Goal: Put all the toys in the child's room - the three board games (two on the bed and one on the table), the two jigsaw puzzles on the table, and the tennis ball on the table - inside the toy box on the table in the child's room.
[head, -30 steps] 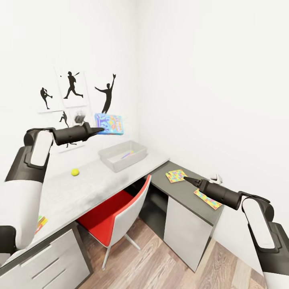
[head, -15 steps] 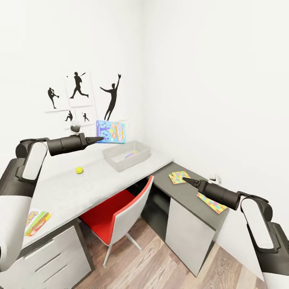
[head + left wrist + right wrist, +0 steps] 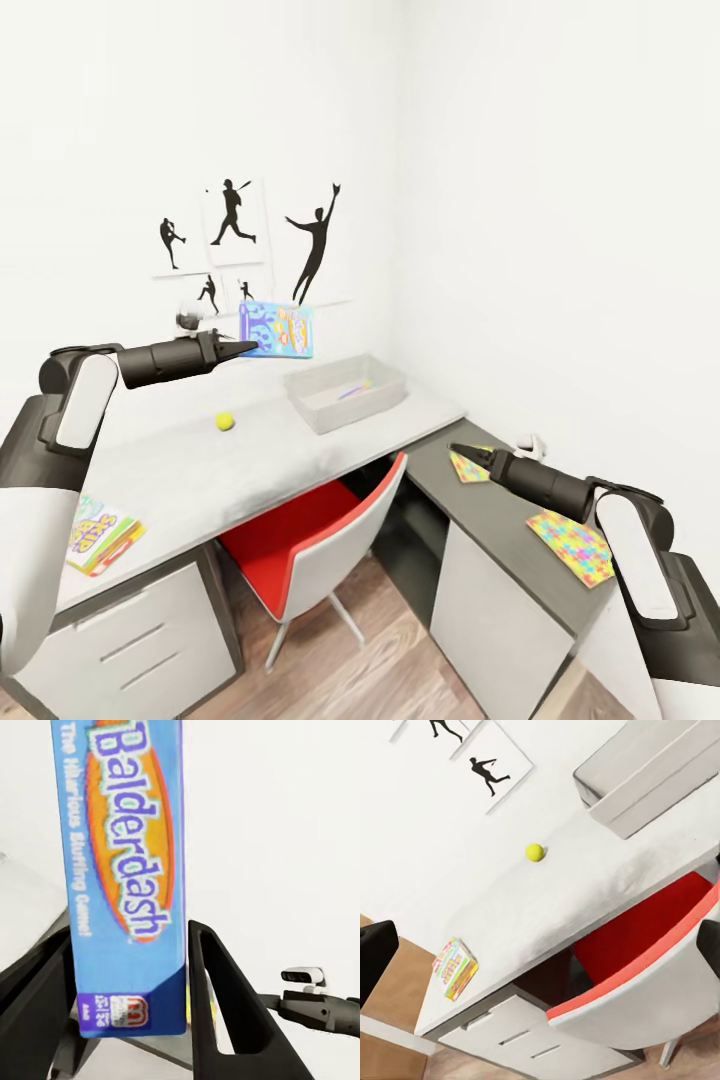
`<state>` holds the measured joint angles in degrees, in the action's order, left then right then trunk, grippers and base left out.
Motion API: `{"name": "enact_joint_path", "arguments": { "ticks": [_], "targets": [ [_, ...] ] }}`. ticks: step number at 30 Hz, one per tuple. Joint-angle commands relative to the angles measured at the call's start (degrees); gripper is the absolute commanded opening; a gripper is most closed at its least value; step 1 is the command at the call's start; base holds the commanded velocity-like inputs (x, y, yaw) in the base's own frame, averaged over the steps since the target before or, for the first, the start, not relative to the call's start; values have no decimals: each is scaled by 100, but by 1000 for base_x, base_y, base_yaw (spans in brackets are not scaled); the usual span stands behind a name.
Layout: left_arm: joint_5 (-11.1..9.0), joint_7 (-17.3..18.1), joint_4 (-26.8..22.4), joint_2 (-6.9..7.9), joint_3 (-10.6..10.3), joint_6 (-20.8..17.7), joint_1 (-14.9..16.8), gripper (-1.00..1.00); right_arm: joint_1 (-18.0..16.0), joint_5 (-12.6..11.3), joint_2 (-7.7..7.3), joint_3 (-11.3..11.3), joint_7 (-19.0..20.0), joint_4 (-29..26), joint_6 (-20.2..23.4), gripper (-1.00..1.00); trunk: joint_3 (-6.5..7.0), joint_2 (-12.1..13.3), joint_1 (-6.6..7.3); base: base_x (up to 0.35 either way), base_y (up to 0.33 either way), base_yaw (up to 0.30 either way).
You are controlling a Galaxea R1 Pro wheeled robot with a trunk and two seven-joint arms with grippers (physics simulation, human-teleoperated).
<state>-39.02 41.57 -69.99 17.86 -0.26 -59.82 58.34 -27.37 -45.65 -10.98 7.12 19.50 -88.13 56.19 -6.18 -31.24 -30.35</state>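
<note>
Holding a board game (image 3: 277,330) in my left gripper (image 3: 243,349), jaws clamped on one edge of the box; it hangs in the air above the white desk (image 3: 200,470), short of the toy box (image 3: 345,392). In the left wrist view the flat blue carton (image 3: 124,870) sits between my two dark fingers (image 3: 225,1012), glossy print reading "Balderdash".

Progress, judged from the current layout: early. The toy box is a shallow grey rectangular bin, plastic-looking, near the desk's far end; something thin and coloured lies inside, too small to identify. Still outside it:
- tennis ball (image 3: 225,421), small yellow-green sphere, on the desk to the left of the bin; likely to roll if nudged.
- one flat bright box (image 3: 100,530) at the desk's near edge, probably a game.
- two jigsaw puzzles, thin multicoloured slabs, on the dark side table (image 3: 500,510): one (image 3: 572,545) near my right forearm, one (image 3: 465,467) just beside my right gripper (image 3: 458,452).

Right gripper holds nothing; its tips look drawn to a point in the head view, yet the right wrist view shows dark finger edges at opposite margins, so I cannot tell its state.
</note>
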Motion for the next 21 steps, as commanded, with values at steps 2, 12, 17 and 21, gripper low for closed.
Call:
{"name": "enact_joint_path", "arguments": {
  "ticks": [2,12,17,21],
  "targets": [
    [0,27,3,-1,-5,-18,5,-100,-5,47,0,9,55,-2,24,100,-11,-10,-4,156,-36,291],
    [-233,35,-5,3,-1,-18,2,-100,-4,39,-1,4,55,-67,43,100,-11,-10,-4,42,-5,195],
    [-445,36,-6,14,0,-18,2,-100,-5,39,-1,9,54,-81,50,100,-11,-10,-4,1,0,8],
    [-467,36,-6,21,0,-18,2,-100,-5,39,0,9,54,-87,50,100,-11,-10,-4,0,0,1]
  ]
}}
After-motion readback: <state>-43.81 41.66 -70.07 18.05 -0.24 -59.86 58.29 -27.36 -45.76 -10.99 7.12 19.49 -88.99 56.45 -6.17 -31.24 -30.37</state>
